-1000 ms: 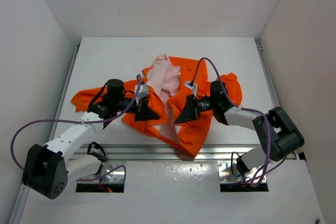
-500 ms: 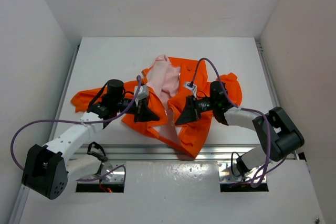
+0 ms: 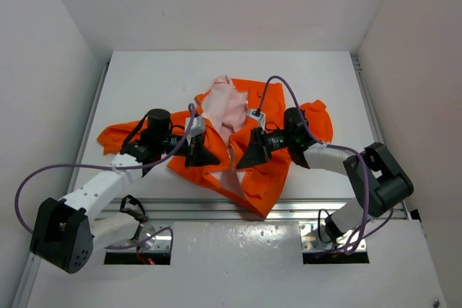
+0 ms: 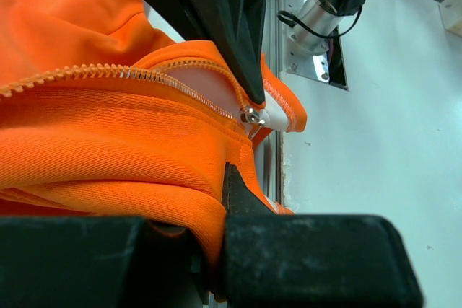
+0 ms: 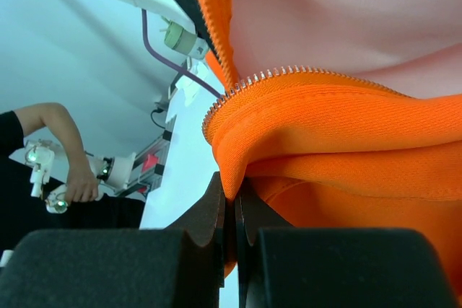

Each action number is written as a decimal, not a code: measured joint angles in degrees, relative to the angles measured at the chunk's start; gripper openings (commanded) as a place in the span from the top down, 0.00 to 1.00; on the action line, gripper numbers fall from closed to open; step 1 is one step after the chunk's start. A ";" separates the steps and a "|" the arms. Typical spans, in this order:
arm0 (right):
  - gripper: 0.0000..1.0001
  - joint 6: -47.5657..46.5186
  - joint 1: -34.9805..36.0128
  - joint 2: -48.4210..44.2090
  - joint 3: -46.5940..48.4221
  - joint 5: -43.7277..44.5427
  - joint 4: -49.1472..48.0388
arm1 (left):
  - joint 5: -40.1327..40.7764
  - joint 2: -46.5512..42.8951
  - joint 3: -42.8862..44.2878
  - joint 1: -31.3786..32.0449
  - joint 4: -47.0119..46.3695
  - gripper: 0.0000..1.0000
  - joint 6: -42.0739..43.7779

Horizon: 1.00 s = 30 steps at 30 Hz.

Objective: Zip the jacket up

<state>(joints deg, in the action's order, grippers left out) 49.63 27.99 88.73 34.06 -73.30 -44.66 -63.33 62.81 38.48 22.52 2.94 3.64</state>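
The orange jacket (image 3: 278,167) lies open on the white table, pale pink lining (image 3: 229,110) showing at the middle. My left gripper (image 3: 211,156) is shut on the jacket's left front edge; in the left wrist view orange fabric (image 4: 108,164) is pinched between the fingers, and the zipper teeth (image 4: 137,75) run to a silver slider (image 4: 252,116). My right gripper (image 3: 245,158) is shut on the right front edge; in the right wrist view a fold of orange fabric (image 5: 325,135) sits in the jaws below the zipper teeth (image 5: 289,72). The two grippers are close together.
A metal rail (image 3: 216,209) runs along the table's near edge, where the jacket's hem hangs over. White walls enclose the table on three sides. A purple cable (image 3: 43,171) loops from the left arm. A person's arm (image 5: 50,142) shows far off in the right wrist view.
My right gripper has moved left toward the left gripper, pulling the right front edge with it. The left gripper has barely moved.
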 measured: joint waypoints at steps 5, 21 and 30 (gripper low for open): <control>1.00 2.14 0.02 1.33 0.66 0.24 -1.75 | 0.17 0.42 0.09 0.00 -0.07 1.00 -0.04; 1.00 1.66 0.02 1.31 -0.39 0.76 -1.40 | 0.96 0.35 0.24 0.00 -0.04 1.00 -0.15; 1.00 0.92 0.02 1.29 -0.39 0.87 -0.61 | 1.01 0.35 0.46 0.00 -0.07 1.00 -0.90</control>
<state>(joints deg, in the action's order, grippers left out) 50.54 28.01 90.02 33.67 -72.42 -45.28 -62.33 63.16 38.94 22.52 2.87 2.74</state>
